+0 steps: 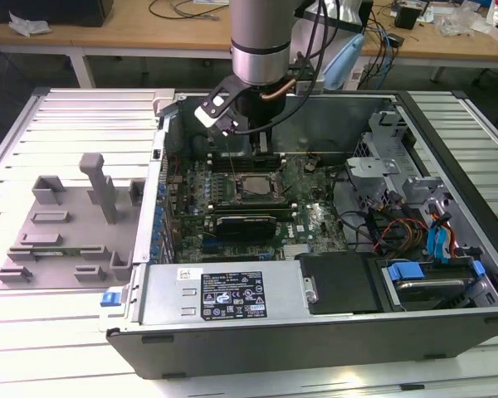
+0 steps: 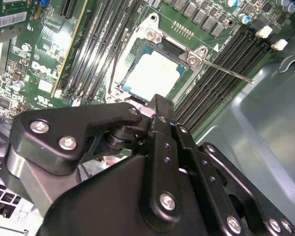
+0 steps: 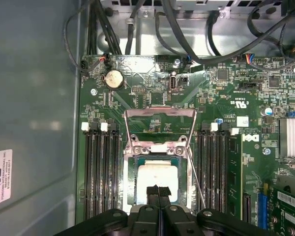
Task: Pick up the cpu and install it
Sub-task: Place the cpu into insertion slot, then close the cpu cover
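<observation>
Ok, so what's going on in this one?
A robot arm reaches into an open computer case, with its gripper over the socket on the motherboard. The cpu lies flat in the socket, and the hold-down frame is swung open. The gripper is shut and holds nothing. It sits by the cpu's edge, and it is unclear whether the two touch.

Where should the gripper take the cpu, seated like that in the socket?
Likely by two opposite edges, coming straight down from above: the cpu lies flat in the socket, top face up, load plate swung open. Little edge shows above the socket, so purchase looks slim.
</observation>
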### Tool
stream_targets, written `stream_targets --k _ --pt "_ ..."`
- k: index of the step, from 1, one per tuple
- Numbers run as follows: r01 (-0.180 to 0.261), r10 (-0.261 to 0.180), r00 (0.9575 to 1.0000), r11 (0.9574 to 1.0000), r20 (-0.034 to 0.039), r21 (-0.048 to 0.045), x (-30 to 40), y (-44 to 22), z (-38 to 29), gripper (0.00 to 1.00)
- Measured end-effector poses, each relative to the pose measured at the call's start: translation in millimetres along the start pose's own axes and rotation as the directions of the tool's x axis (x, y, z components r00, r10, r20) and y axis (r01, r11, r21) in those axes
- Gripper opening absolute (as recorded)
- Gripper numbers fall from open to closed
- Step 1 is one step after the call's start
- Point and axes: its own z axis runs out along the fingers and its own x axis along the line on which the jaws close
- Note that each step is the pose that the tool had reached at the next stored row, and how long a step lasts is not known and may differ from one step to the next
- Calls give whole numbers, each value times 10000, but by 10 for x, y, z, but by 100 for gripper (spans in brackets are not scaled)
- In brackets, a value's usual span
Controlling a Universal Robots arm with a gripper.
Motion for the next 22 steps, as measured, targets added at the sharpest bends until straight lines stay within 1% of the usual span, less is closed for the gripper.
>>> stream_targets --k 22 --pt "0 0 10000 10000 0 0 1 3 -34 11"
